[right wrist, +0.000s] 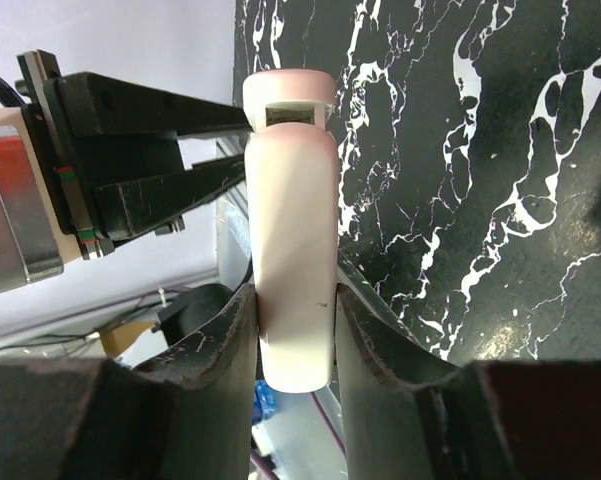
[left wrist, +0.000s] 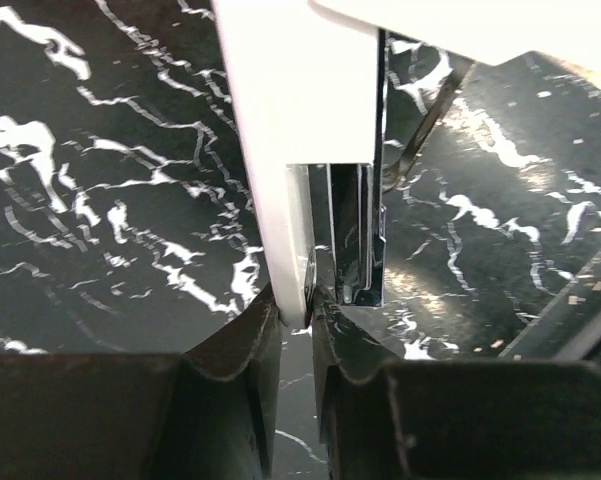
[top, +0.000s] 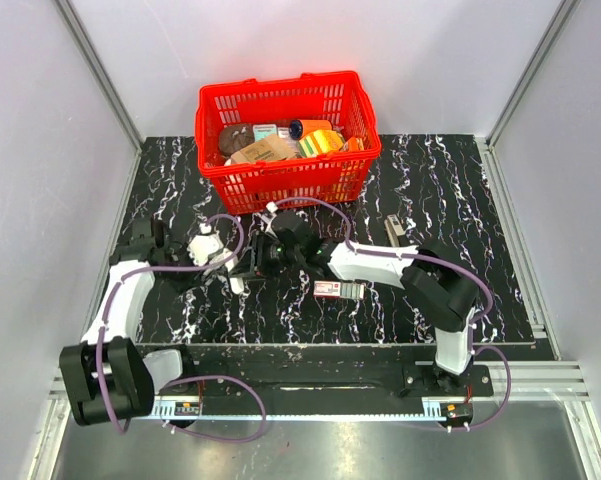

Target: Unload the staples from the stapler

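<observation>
Stapler [right wrist: 290,230]: pale white-pink oblong body, held off the black marbled tabletop [top: 430,200] between both tools, in front of the red basket [top: 290,180].

Right tool [right wrist: 295,300]: clenched on the stapler. Both fingers press its long sides near the end closest to the right wrist camera. The body runs straight away from the camera, and its far end carries a pinker cap with a small rectangular slot.

Left tool [left wrist: 295,310]: also clenched on the stapler. In the left wrist view the finger pads pinch the lower edge of a white part of it. Just to the right of that white part a bright metal channel [left wrist: 365,240] is exposed, running lengthwise along the body and ending just above the fingertips. Whether any staples sit in the channel cannot be told.

In the right wrist view the left tool's black fingers [right wrist: 170,110] reach in from the left and meet the stapler near its far end, so the two grips sit at opposite ends of the body.

Overhead view: both wrists crowd together at mid-tabletop and hide most of the stapler.

A small red-pink oblong [top: 338,290] lies flat on the tabletop, just beside the right forearm and apart from both tools.
</observation>
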Available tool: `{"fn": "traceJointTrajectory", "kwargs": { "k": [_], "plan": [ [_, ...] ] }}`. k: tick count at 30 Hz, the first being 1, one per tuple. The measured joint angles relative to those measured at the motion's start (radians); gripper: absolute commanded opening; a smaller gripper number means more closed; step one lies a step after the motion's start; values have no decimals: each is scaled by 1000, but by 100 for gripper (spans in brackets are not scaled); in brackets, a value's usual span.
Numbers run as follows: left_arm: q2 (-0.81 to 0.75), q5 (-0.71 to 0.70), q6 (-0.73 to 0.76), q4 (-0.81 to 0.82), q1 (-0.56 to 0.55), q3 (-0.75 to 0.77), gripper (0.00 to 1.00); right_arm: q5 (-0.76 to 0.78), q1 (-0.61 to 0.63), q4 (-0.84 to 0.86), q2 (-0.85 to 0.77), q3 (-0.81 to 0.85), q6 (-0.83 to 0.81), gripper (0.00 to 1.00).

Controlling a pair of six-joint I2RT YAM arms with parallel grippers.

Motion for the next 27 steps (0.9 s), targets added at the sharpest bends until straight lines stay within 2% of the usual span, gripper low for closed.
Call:
{"fn": "traceJointTrajectory", "kwargs": {
  "k": [9, 16, 20, 27],
  "plan": [
    [-167, -158, 45, 229, -36, -158, 6, -34, 11, -82, 55, 90, -235, 0],
    [-235, -242, 113, 434, -80, -301, 6, -12, 19, -157, 65, 111, -403, 0],
    [-278, -282, 173, 539, -111, -366, 6, 8, 23, -171, 65, 113, -453, 0],
    [-323, -341, 238, 600, -135, -372, 6, 14, 24, -172, 65, 135, -499, 0]
  ]
}}
